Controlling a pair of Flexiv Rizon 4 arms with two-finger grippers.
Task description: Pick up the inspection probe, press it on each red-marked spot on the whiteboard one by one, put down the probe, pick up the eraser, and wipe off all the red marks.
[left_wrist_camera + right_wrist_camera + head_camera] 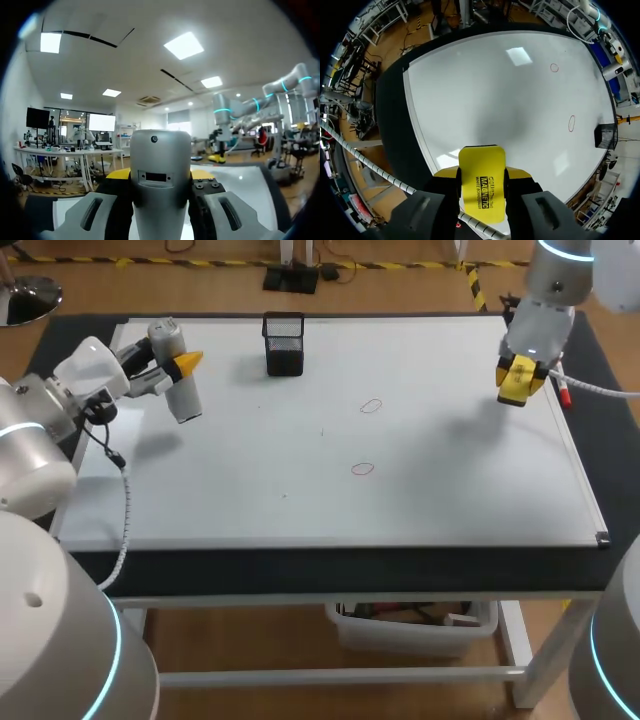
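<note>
**Head view.** The left gripper point(176, 367) is clamped on the inspection probe point(185, 398) over the whiteboard's point(250, 490) far left corner, near a mesh pen holder point(284, 343). The right gripper point(520, 378) pinches the eraser point(514, 390) at the far right. Two red marks point(371, 405) lie mid-board, unwiped.

**Left wrist view.** The probe point(160, 155) stands upright between both fingers.

**Right wrist view.** The eraser point(481, 190) is held from two sides, with the marks point(571, 123) well ahead of it.

Wiping appears next: bring the eraser down flat and cover each ring fully.
</note>
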